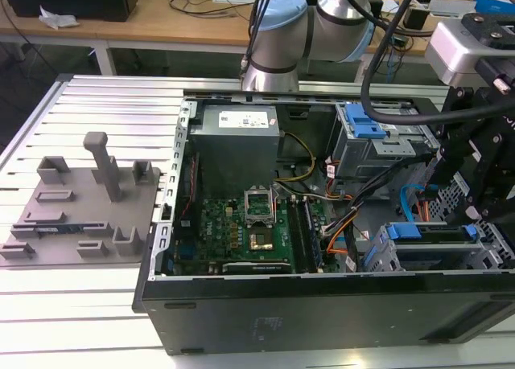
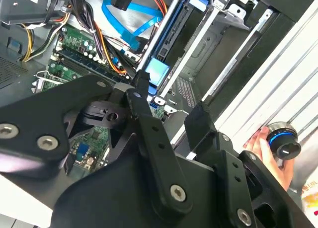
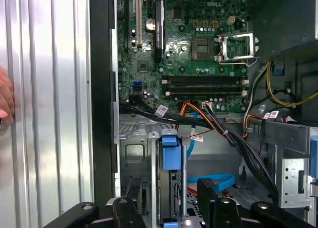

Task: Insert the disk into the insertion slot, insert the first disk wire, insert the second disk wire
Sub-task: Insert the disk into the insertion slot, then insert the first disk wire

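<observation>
The disk [image 1: 430, 234] sits inside the computer case [image 1: 322, 305] on a ribbed aluminium table [image 1: 80, 313]; tool [image 3: 171, 188] spread apart.

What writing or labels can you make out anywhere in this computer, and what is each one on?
On the power supply: a white label, print too small to read.
On the motherboard: a white maker's mark near one edge, left unquoted; other markings too small.
On the cable tags: print blurred, unreadable.
Nothing else reads clearly.
</observation>
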`<state>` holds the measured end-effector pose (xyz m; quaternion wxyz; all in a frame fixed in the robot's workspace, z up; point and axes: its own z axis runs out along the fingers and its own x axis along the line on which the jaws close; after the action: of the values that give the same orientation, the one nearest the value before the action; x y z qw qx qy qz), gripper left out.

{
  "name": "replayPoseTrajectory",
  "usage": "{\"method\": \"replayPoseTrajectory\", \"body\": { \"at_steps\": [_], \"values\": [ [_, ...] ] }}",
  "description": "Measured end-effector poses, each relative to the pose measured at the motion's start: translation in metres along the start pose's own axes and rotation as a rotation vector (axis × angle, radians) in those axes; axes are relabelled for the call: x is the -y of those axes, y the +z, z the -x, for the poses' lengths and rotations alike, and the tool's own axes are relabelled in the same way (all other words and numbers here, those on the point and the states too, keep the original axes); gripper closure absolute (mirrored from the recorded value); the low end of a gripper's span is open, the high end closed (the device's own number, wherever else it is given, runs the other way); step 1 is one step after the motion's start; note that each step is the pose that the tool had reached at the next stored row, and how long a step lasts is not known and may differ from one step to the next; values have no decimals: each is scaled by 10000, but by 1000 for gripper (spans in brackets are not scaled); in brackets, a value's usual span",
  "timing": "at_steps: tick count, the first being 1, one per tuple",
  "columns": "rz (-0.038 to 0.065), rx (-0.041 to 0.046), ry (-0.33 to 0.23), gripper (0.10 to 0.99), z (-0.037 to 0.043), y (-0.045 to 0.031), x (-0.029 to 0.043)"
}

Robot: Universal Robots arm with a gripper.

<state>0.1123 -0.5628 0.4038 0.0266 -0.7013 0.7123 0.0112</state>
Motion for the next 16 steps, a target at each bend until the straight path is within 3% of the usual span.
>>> {"method": "replayPoseTrajectory", "body": {
  "at_steps": [13, 14, 15, 16],
  "values": [
    [0, -2, 0, 525, 1, 5, 0],
    [0, -35, -1, 525, 4, 3, 0],
    [-2, -130, -4, 525, 14, 2, 1],
    [-4, -288, -7, 525, 35, -2, 0]
  ]
}}
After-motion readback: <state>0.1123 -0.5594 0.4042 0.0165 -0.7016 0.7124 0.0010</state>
